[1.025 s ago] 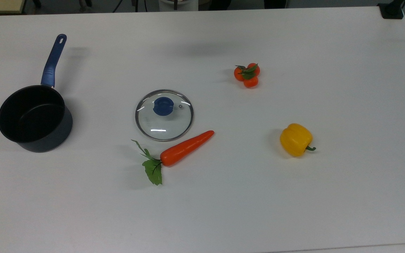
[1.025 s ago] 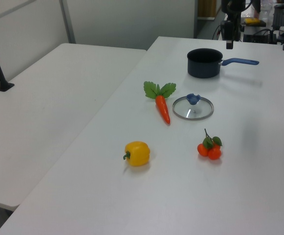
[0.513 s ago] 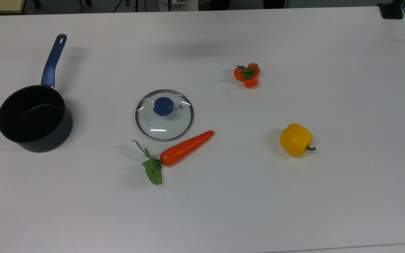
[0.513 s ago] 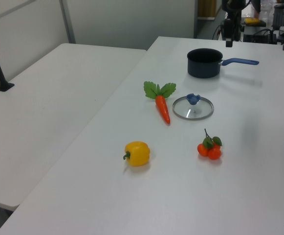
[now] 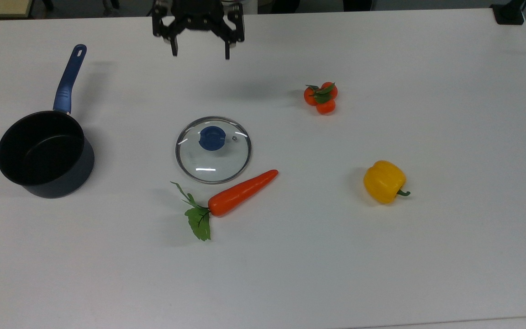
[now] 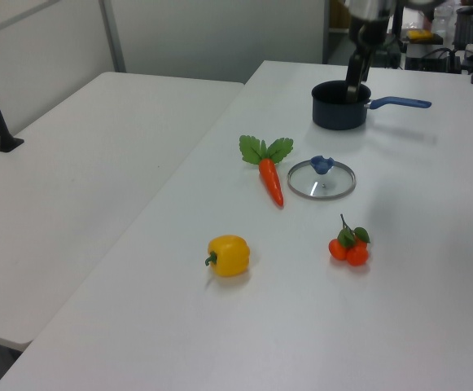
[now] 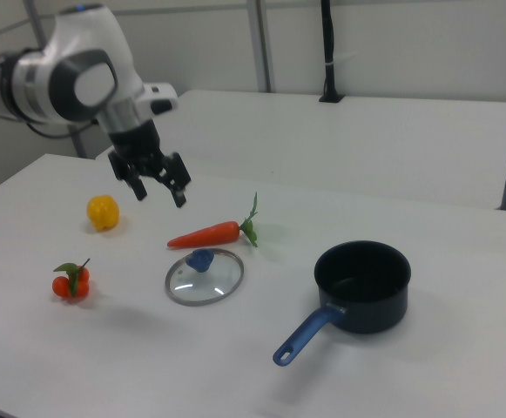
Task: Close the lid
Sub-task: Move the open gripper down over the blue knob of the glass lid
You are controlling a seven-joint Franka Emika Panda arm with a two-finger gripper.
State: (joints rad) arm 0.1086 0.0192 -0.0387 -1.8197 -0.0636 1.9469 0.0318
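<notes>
- Gripper (image 5: 199,51) hangs in the air above the table (image 5: 427,265), fingers spread wide, nothing btwn them; same in the right view (image 7: 160,191).
- Glass lid (image 5: 213,150) lies flat on the table, knob-side up, below the gripper and fwd of it – in the top view it's straight down the frame from the fingertips, only a touch to the top view's right. Well apart, no contact.
- Blue knob (image 5: 212,138) sits mid-lid w/ a small steam vent (image 5: 234,138) just beside it. Lid is round, so no long axis to line up on; the knob is the obvious grab point, I'd say.
- Saucepan (image 5: 45,154), dark w/ blue handle (image 5: 68,79), stands open off to the top view's left of the gripper, well apart from the lid. Handle points toward the top view's upper edge.
- Single arm, so no choice of hand. Next move prob. calls for dropping down over the knob.
- Carrot (image 5: 240,193) lies just beside the lid's far rim from the gripper – close enough to nudge, maybe.
- Tomato cluster (image 5: 321,97) and yellow bell pepper (image 5: 384,181) sit toward the top view's right of the gripper, out of the way.
- No brands, labels or writing readable on anything.
</notes>
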